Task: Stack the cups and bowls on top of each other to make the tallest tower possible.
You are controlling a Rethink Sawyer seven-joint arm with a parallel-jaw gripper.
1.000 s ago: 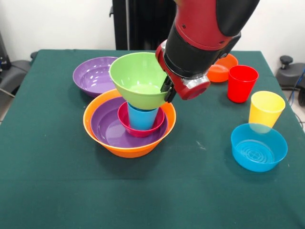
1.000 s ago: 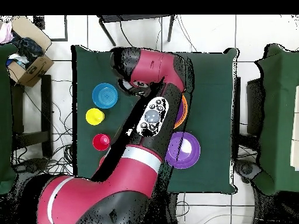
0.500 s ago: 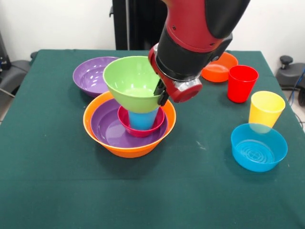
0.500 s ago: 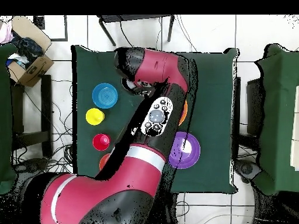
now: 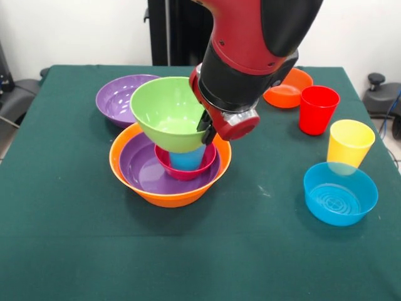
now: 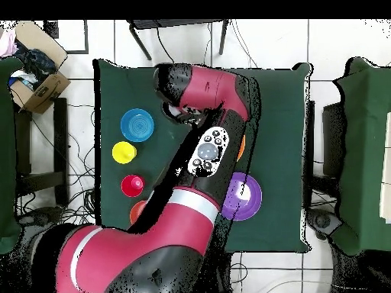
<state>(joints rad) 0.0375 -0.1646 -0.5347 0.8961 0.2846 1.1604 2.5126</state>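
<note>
A: What is held, and where is it placed?

B: The lime green bowl (image 5: 168,113) is gripped at its right rim by the gripper (image 5: 207,128), whose jaws are closed on the wall. The bowl is hung upright above the blue cup (image 5: 187,159), whose top is hidden behind it; whether the two are touching cannot be told.

A: And the tower (image 5: 169,168)?

B: It is built on the large orange bowl (image 5: 135,182), with a purple bowl (image 5: 141,166) nested in it, then the small pink-red bowl (image 5: 182,172), in which the cup is stood.

A: How should the bowl be set down well?

B: It should be centred over the cup, since it appears offset slightly to the left. It should be kept level and lowered slowly, and release should be made only once its base is seated on the cup's rim. A wide bowl on a narrow cup is judged likely to tip if dropped off-centre.

A: What remains?

B: The second purple bowl (image 5: 122,97), small orange bowl (image 5: 288,88), red cup (image 5: 318,110), yellow cup (image 5: 349,143) and small blue bowl (image 5: 340,193) are left on the table (image 5: 62,251).
</note>
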